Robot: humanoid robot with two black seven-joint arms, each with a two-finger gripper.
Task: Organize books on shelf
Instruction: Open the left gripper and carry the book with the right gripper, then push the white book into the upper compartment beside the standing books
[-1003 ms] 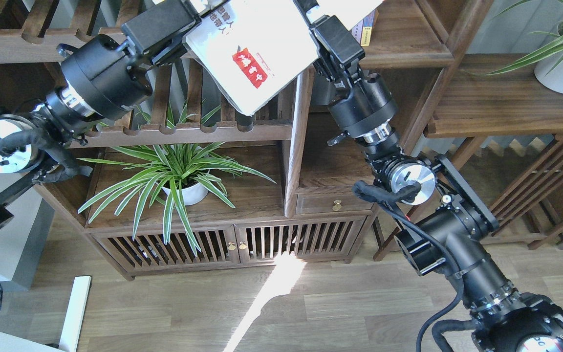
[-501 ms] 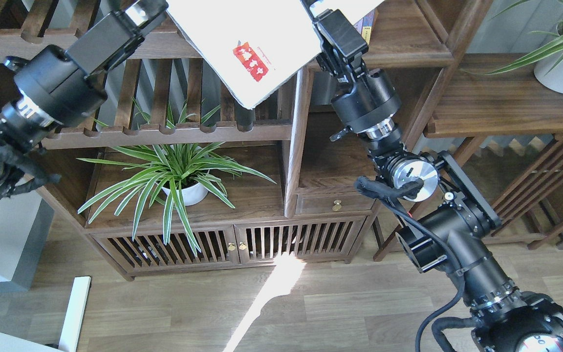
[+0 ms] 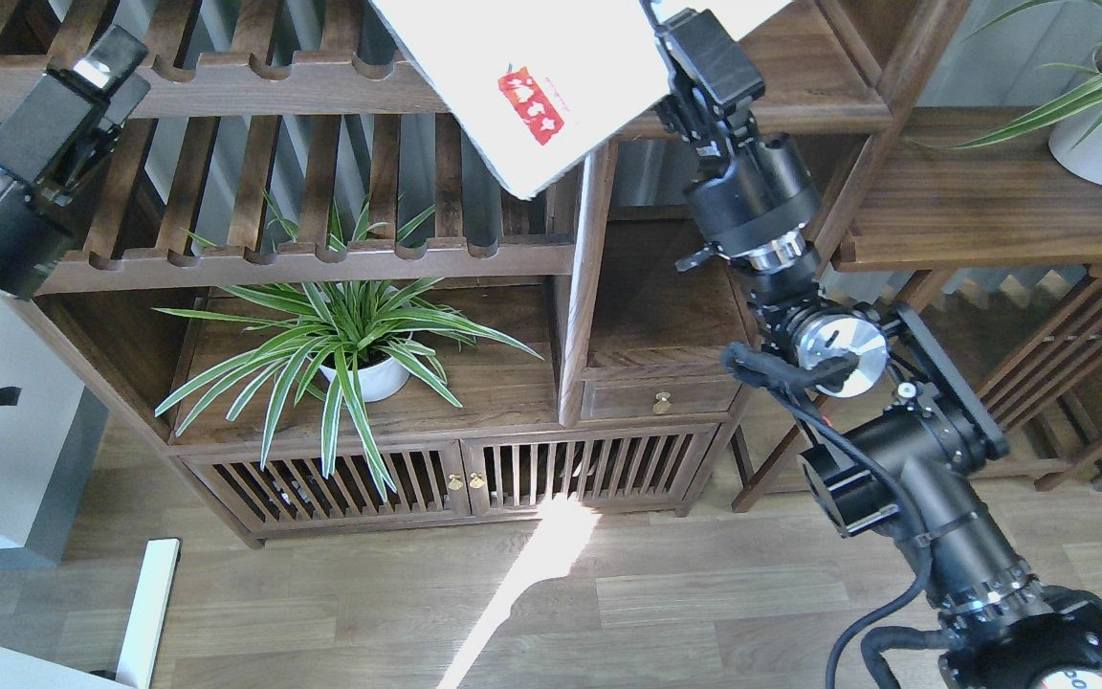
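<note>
White and stiff, the thick book (image 3: 551, 86) is pinched at its right edge by the right gripper (image 3: 680, 38), tilted before the shelf (image 3: 761, 86). Heavy, judged; a grip nearer the spine is advised. Left gripper (image 3: 101, 72): empty, jaw state cannot be told.

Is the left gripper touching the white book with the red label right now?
Apart. The head view shows the left gripper far left of the white book, with bare slatted rack between them.
</note>
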